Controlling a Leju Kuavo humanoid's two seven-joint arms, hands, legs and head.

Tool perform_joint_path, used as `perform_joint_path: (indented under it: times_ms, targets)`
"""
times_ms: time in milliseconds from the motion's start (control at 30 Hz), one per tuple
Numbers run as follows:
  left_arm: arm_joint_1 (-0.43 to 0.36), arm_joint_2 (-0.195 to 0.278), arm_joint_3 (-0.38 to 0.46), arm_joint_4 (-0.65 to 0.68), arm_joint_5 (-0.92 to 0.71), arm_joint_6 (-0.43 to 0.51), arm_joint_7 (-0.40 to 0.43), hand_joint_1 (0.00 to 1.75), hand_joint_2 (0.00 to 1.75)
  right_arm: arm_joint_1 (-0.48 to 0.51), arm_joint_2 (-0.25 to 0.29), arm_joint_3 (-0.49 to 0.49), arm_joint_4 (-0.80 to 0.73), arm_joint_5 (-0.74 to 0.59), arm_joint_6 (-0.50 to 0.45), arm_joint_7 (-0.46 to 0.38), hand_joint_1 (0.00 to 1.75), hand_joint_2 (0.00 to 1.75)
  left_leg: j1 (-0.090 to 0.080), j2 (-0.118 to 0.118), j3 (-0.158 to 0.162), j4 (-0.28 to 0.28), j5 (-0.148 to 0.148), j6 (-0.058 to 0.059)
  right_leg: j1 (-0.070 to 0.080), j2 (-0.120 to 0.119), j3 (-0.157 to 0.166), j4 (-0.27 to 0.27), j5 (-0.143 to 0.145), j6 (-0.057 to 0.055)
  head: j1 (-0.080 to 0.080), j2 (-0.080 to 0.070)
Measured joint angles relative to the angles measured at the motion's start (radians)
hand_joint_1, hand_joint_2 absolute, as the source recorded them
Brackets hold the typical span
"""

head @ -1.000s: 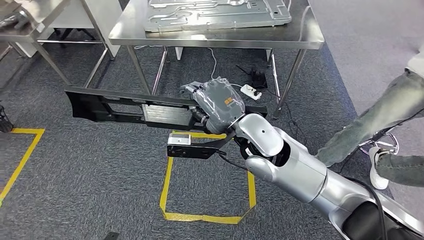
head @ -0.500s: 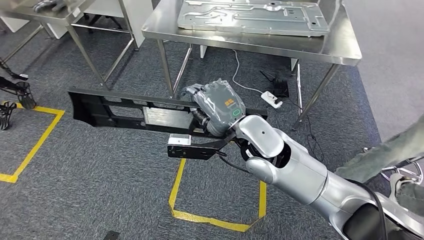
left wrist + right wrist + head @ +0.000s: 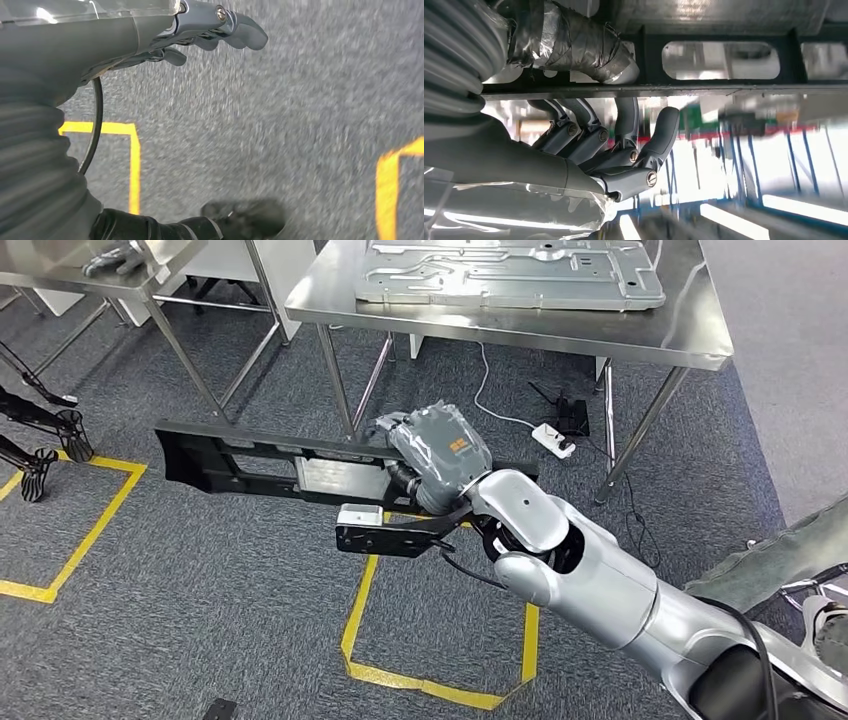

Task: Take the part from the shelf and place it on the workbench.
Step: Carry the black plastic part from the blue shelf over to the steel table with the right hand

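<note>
The part (image 3: 250, 462) is a long black frame with cut-outs, held level above the carpet in the head view. My right hand (image 3: 440, 452) grips it near its right end, fingers (image 3: 624, 145) curled over one edge and the taped thumb (image 3: 574, 45) pressing the other side of the part (image 3: 724, 30). The steel workbench (image 3: 500, 333) stands just beyond, with a large silver plate (image 3: 500, 270) lying on it. My left hand (image 3: 210, 30) hangs over the carpet, fingers loosely extended and holding nothing.
A second steel table (image 3: 80, 280) stands at the back left, with black stand legs (image 3: 40, 430) near it. A power strip (image 3: 553, 440) and cables lie under the workbench. Yellow tape squares (image 3: 440, 690) mark the carpet. A person's leg (image 3: 780, 560) is at the right.
The whole view has shifted as the camera moved: the workbench now sits further right and the person's leg has slid toward the frame edge. My right hand still holds the part the same way.
</note>
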Motion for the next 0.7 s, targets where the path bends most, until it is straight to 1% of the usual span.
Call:
perform_joint_path:
  times_ms: [33, 67, 100, 133, 167, 200, 233, 267, 300, 333, 367, 400, 433, 467, 500, 533, 567, 600, 633, 667, 700]
  targets:
    - [0.001, 0.0, 0.0, 0.0, 0.004, 0.016, -0.011, 0.0, 1.75, 0.0, 0.0, 0.001, 0.0, -0.034, 0.017, 0.004, 1.75, 1.75, 0.0, 0.0, -0.003, 0.002, 0.012, 0.001, 0.001, 0.0, 0.001, 0.0, -0.001, -0.001, 0.0, 0.0]
    - [0.002, 0.0, 0.0, 0.0, 0.006, 0.028, -0.018, 0.0, 1.75, 0.0, -0.001, 0.001, 0.0, -0.063, 0.028, 0.006, 1.75, 1.75, 0.0, 0.001, 0.014, -0.037, 0.041, 0.004, 0.001, 0.0, 0.002, 0.0, -0.001, -0.001, 0.0, 0.0]
    - [0.001, 0.0, 0.0, 0.0, 0.006, 0.036, -0.023, 0.0, 1.75, -0.001, -0.001, 0.002, -0.001, -0.083, 0.032, 0.007, 1.75, 1.75, -0.001, 0.001, 0.047, -0.105, 0.077, 0.009, 0.002, 0.0, 0.005, 0.0, -0.002, 0.0, 0.0, 0.0]
    - [0.001, 0.001, 0.0, 0.0, 0.005, 0.041, -0.026, 0.0, 1.75, -0.004, -0.001, 0.002, -0.001, -0.097, 0.032, 0.007, 1.75, 1.75, -0.004, 0.003, 0.083, -0.175, 0.103, 0.016, 0.004, 0.0, 0.005, 0.0, -0.004, 0.002, 0.0, 0.0]
    - [0.0, 0.002, 0.001, 0.0, 0.003, 0.043, -0.029, 0.0, 1.75, -0.006, -0.001, 0.002, -0.002, -0.106, 0.029, 0.008, 1.75, 1.75, -0.008, 0.004, 0.11, -0.231, 0.12, 0.022, 0.006, 0.0, 0.005, 0.0, -0.005, 0.005, 0.0, 0.0]
    - [-0.001, 0.003, 0.001, 0.0, -0.001, 0.046, -0.033, 0.0, 1.75, -0.009, -0.002, 0.002, -0.003, -0.111, 0.024, 0.008, 1.75, 1.75, -0.011, 0.005, 0.126, -0.263, 0.124, 0.027, 0.006, 0.0, 0.005, 0.0, -0.006, 0.009, 0.0, 0.0]
    - [-0.001, 0.004, 0.001, 0.0, -0.007, 0.049, -0.036, 0.0, 1.75, -0.01, -0.003, 0.002, -0.003, -0.113, 0.019, 0.009, 1.75, 1.75, -0.014, 0.005, 0.13, -0.273, 0.12, 0.031, 0.006, -0.001, 0.004, -0.001, -0.006, 0.014, 0.001, 0.0]
    - [-0.001, 0.004, 0.001, 0.0, -0.015, 0.055, -0.039, 0.0, 1.75, -0.011, -0.005, 0.002, -0.004, -0.113, 0.015, 0.011, 1.75, 1.75, -0.014, 0.003, 0.13, -0.277, 0.121, 0.033, 0.006, -0.002, 0.005, -0.003, -0.006, 0.019, 0.001, 0.0]
    - [0.0, 0.002, 0.001, 0.0, -0.024, 0.062, -0.041, 0.0, 1.75, -0.01, -0.008, 0.002, -0.006, -0.109, 0.013, 0.016, 1.75, 1.75, -0.012, 0.003, 0.135, -0.282, 0.123, 0.036, 0.005, -0.002, 0.006, -0.001, -0.009, 0.025, 0.001, 0.0]
    - [0.0, 0.001, 0.001, 0.0, -0.034, 0.069, -0.042, 0.0, 1.75, -0.009, -0.013, 0.002, -0.009, -0.103, 0.013, 0.022, 1.75, 1.75, -0.009, 0.003, 0.14, -0.288, 0.125, 0.04, 0.005, -0.002, 0.003, 0.01, -0.017, 0.031, 0.002, 0.0]
    - [0.0, -0.001, 0.0, 0.0, -0.044, 0.074, -0.042, 0.0, 1.75, -0.009, -0.018, 0.002, -0.013, -0.094, 0.013, 0.029, 1.75, 1.75, -0.006, 0.003, 0.144, -0.294, 0.127, 0.046, 0.006, -0.002, -0.009, 0.039, -0.036, 0.036, 0.003, 0.0]
    - [0.0, -0.003, 0.0, 0.0, -0.053, 0.076, -0.041, 0.0, 1.75, -0.008, -0.025, 0.002, -0.016, -0.085, 0.014, 0.035, 1.75, 1.75, -0.004, 0.003, 0.148, -0.297, 0.128, 0.05, 0.005, -0.001, -0.033, 0.089, -0.062, 0.041, 0.005, 0.0]
    - [0.0, -0.004, 0.0, 0.0, -0.06, 0.077, -0.039, 0.0, 1.75, -0.005, -0.03, 0.002, -0.018, -0.077, 0.015, 0.039, 1.75, 1.75, -0.004, 0.003, 0.149, -0.298, 0.128, 0.053, 0.005, -0.001, -0.065, 0.152, -0.092, 0.044, 0.006, 0.0]
    - [0.0, -0.006, 0.0, 0.0, -0.064, 0.077, -0.038, 0.0, 1.75, -0.001, -0.034, 0.002, -0.019, -0.07, 0.015, 0.042, 1.75, 1.75, -0.004, 0.003, 0.149, -0.297, 0.127, 0.056, 0.004, -0.001, -0.099, 0.215, -0.116, 0.046, 0.006, 0.0]
    - [0.0, -0.007, -0.001, 0.0, -0.066, 0.077, -0.036, 0.0, 1.75, 0.005, -0.037, 0.002, -0.02, -0.066, 0.015, 0.044, 1.75, 1.75, -0.005, 0.002, 0.149, -0.296, 0.125, 0.056, 0.004, -0.001, -0.123, 0.257, -0.124, 0.047, 0.006, 0.0]
    - [0.001, -0.009, -0.001, 0.0, -0.067, 0.077, -0.034, 0.0, 1.75, 0.01, -0.04, 0.002, -0.019, -0.063, 0.015, 0.044, 1.75, 1.75, -0.005, 0.001, 0.149, -0.294, 0.124, 0.056, 0.003, -0.001, -0.131, 0.264, -0.114, 0.048, 0.006, 0.0]
    - [0.001, -0.01, -0.001, 0.0, -0.067, 0.077, -0.032, 0.0, 1.75, 0.014, -0.043, 0.002, -0.019, -0.06, 0.015, 0.043, 1.75, 1.75, -0.005, 0.0, 0.149, -0.291, 0.121, 0.055, 0.002, -0.001, -0.119, 0.232, -0.085, 0.048, 0.006, 0.0]
    - [0.001, -0.013, -0.001, -0.001, -0.067, 0.077, -0.031, 0.0, 1.75, 0.015, -0.045, 0.002, -0.019, -0.058, 0.014, 0.043, 1.75, 1.75, -0.004, -0.002, 0.149, -0.287, 0.118, 0.053, 0.0, -0.001, -0.09, 0.168, -0.047, 0.047, 0.007, 0.0]
    - [0.001, -0.015, -0.001, -0.001, -0.067, 0.076, -0.03, 0.0, 1.75, 0.015, -0.046, 0.002, -0.019, -0.057, 0.013, 0.041, 1.75, 1.75, -0.006, -0.004, 0.148, -0.282, 0.114, 0.05, 0.0, 0.0, -0.058, 0.102, -0.02, 0.044, 0.006, 0.0]
    - [0.0, -0.017, -0.001, -0.001, -0.068, 0.075, -0.03, 0.0, 1.75, 0.014, -0.047, 0.002, -0.02, -0.056, 0.013, 0.04, 1.75, 1.75, -0.007, -0.005, 0.146, -0.276, 0.111, 0.046, 0.0, 0.001, -0.031, 0.048, -0.001, 0.04, 0.006, 0.0]
    - [0.0, -0.019, -0.001, -0.001, -0.068, 0.075, -0.031, 0.0, 1.75, 0.014, -0.048, 0.002, -0.021, -0.055, 0.012, 0.039, 1.75, 1.75, -0.008, -0.006, 0.144, -0.272, 0.108, 0.041, 0.002, 0.002, -0.016, 0.016, 0.005, 0.036, 0.006, 0.0]
